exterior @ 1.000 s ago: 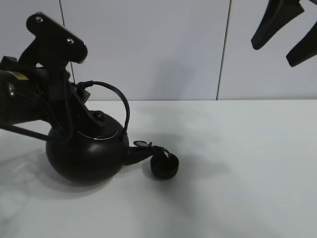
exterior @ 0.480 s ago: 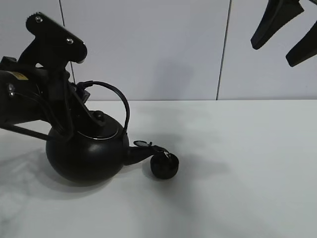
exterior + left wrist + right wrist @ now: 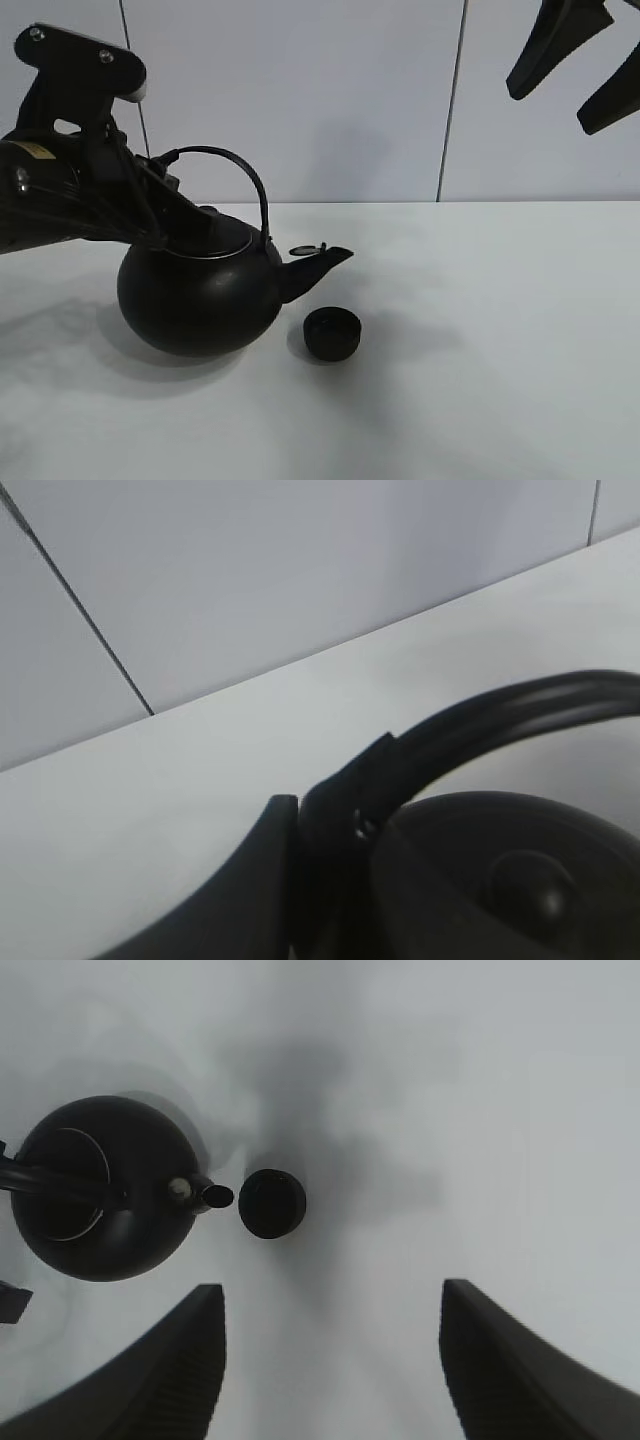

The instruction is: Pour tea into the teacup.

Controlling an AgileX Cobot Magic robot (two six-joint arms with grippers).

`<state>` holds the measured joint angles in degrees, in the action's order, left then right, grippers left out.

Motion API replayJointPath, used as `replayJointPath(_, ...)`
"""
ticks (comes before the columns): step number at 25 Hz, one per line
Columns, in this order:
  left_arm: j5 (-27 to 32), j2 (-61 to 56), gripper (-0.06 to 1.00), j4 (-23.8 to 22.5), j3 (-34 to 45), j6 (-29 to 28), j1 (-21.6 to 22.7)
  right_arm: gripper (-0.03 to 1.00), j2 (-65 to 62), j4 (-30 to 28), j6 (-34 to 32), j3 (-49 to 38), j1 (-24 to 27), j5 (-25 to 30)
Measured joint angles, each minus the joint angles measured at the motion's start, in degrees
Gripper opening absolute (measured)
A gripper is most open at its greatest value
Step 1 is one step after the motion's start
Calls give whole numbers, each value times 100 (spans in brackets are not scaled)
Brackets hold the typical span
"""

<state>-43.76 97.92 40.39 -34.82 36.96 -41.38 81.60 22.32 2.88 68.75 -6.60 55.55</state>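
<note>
The black kettle is held level just above the white table, its spout raised just above and left of the teacup. The teacup is a small matte-black bowl standing upright on the table; its contents cannot be seen. My left gripper is shut on the left end of the kettle's arched handle. In the left wrist view one finger lies against the handle above the lid. My right gripper hangs open and empty high at the back right. Its view looks down on the kettle and teacup.
The white table meets a pale panelled wall at the back. A vertical seam runs down the wall behind the table.
The kettle has tipped back from its pouring tilt to level. Its spout has lifted off the teacup's rim. The left arm rose with it; the right gripper has not moved.
</note>
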Motion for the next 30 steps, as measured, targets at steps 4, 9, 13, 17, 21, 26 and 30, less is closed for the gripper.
replayJointPath(4,-131,0,11,-39,11,-851,0,43,0,0,0,0,0,-5)
replayJointPath(9,-751,0,11,-458,339,-1899,0,43,0,0,0,0,0,-5)
replayJointPath(13,-1233,0,11,-521,837,-2242,0,43,0,0,0,0,0,0)
replayJointPath(17,-1496,0,11,-514,1320,-2364,0,43,0,0,0,0,0,0)
replayJointPath(21,-1496,0,11,-643,1650,-2409,95,43,0,0,0,0,0,0)
replayJointPath(26,-1496,0,11,-1477,1777,-2791,671,43,0,0,0,0,0,0)
replayJointPath(30,-1501,0,11,-1766,1798,-2899,976,43,0,1,0,0,0,0)
